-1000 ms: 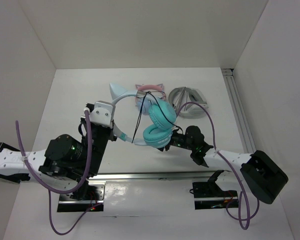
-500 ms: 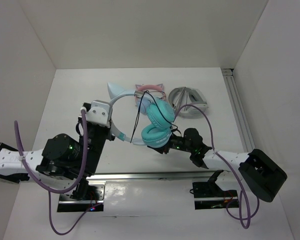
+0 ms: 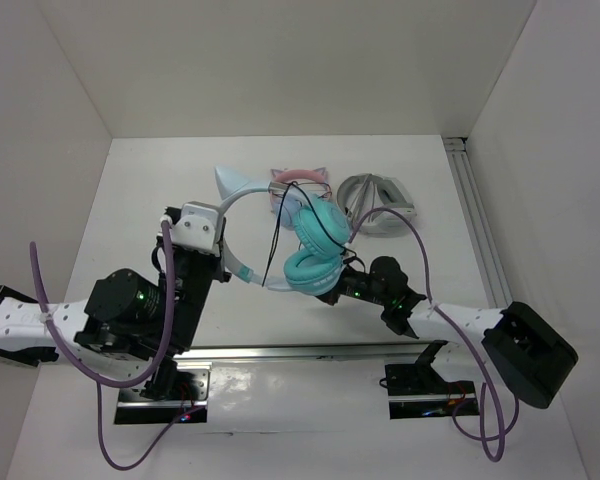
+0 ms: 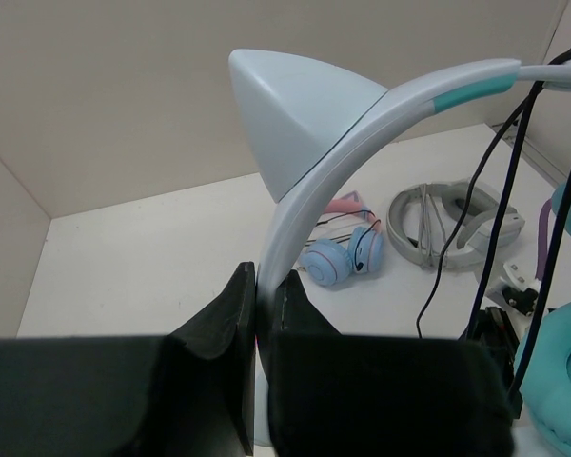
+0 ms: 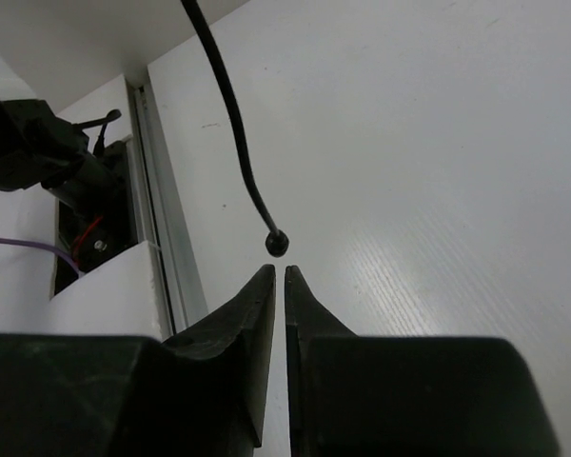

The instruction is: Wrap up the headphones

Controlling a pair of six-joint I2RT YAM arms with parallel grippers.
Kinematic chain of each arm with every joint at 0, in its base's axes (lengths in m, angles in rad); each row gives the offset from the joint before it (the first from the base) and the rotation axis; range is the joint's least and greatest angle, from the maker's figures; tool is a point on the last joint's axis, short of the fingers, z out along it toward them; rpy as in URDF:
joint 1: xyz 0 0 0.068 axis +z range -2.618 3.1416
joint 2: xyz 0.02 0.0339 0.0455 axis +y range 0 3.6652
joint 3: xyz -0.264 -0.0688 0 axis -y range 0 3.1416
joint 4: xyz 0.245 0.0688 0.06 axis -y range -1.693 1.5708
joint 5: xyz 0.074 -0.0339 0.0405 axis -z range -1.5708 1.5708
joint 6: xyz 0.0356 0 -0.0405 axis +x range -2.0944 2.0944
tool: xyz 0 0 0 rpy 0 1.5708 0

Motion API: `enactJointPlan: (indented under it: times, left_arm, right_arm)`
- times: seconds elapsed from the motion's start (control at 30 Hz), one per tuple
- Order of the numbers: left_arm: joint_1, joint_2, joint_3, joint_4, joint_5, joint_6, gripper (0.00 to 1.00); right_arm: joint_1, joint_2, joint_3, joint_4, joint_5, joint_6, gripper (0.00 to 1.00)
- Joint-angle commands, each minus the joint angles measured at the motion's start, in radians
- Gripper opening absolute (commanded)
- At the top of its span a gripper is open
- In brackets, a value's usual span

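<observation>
The left gripper (image 4: 258,295) was clamped on the headband (image 4: 314,181) of the headphones (image 3: 313,245), holding them above the table (image 3: 150,190). The right gripper (image 5: 279,276) sat by the lower ear cup (image 3: 308,268), jaws all but together on nothing, the cable (image 5: 230,124) tip just beyond them

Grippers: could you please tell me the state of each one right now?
Left gripper: closed on the headband of the headphones.
Right gripper: closed, holding nothing; the cable end hangs just beyond its tips.
</observation>
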Motion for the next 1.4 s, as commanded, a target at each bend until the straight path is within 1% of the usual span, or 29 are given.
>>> enactJointPlan:
  times: [0.0,0.03,0.1,0.13,0.17,0.2,0.27,0.37,0.5,0.6,0.63,0.67,0.73,0.77,0.87,0.97,1.07,1.2,1.27,1.37]
  left_arm:
    - [-0.003,-0.03,0.014,0.116,-0.068,-0.029,0.0]
    - [-0.003,-0.03,0.014,0.116,-0.068,-0.029,0.0]
    - [-0.003,-0.03,0.005,0.126,-0.068,-0.029,0.0]
    - [-0.003,-0.03,0.005,0.126,-0.068,-0.019,0.0]
    - [-0.003,-0.03,0.005,0.126,-0.068,-0.019,0.0]
    - [-0.003,-0.03,0.005,0.126,-0.068,-0.019,0.0]
    - [-0.003,-0.03,0.005,0.126,-0.068,-0.019,0.0]
    - [-0.003,-0.03,0.005,0.126,-0.068,-0.019,0.0]
    - [-0.003,-0.03,0.005,0.126,-0.068,-0.019,0.0]
    - [-0.003,-0.03,0.005,0.126,-0.068,-0.019,0.0]
    - [-0.003,-0.03,0.005,0.126,-0.068,-0.019,0.0]
    - [-0.003,-0.03,0.005,0.126,-0.068,-0.019,0.0]
    - [-0.003,-0.03,0.005,0.126,-0.068,-0.019,0.0]
    - [-0.003,-0.03,0.005,0.126,-0.068,-0.019,0.0]
    - [-0.003,-0.03,0.014,0.116,-0.068,-0.029,0.0]
    - [-0.003,-0.03,0.024,0.096,-0.068,-0.04,0.0]
    - [-0.003,-0.02,0.024,0.109,-0.068,-0.04,0.0]
    - [-0.003,-0.009,0.024,0.132,-0.068,-0.019,0.0]
    - [-0.003,-0.009,0.024,0.132,-0.068,-0.009,0.0]
    - [-0.003,-0.009,0.024,0.144,-0.068,0.003,0.0]
  right_arm:
    - [0.006,-0.038,-0.002,0.072,0.021,-0.004,0.15]
    - [0.006,-0.038,-0.002,0.072,0.021,-0.004,0.15]
    - [0.006,-0.038,-0.002,0.072,0.012,-0.004,0.22]
    - [0.006,-0.038,-0.002,0.072,0.012,-0.004,0.35]
    - [0.006,-0.038,-0.002,0.072,0.012,-0.004,0.42]
    - [0.006,-0.038,-0.002,0.062,0.002,-0.004,0.47]
    - [0.006,-0.038,-0.002,0.062,-0.007,-0.004,0.52]
    - [0.016,-0.038,-0.002,0.062,-0.042,-0.004,0.53]
    - [0.025,-0.061,-0.003,0.086,-0.042,0.016,0.53]
    - [0.025,-0.133,-0.051,0.114,0.092,0.043,0.53]
    - [0.034,-0.156,-0.066,0.129,0.175,0.057,0.53]
    - [0.034,-0.206,-0.09,0.129,0.223,0.057,0.53]
    - [0.034,-0.256,-0.101,0.106,0.278,0.057,0.53]
    - [0.034,-0.288,-0.101,0.09,0.251,0.042,0.53]
    - [0.034,-0.297,-0.074,0.015,0.158,0.011,0.54]
    - [0.034,-0.297,-0.055,0.014,0.084,0.011,0.54]
    - [0.043,-0.268,-0.031,0.005,0.084,0.002,0.56]
    - [0.043,-0.245,-0.031,0.014,0.197,-0.007,0.56]
    - [0.043,-0.234,-0.031,0.014,0.197,-0.019,0.56]
    - [0.043,-0.185,0.004,0.016,0.159,-0.029,0.56]
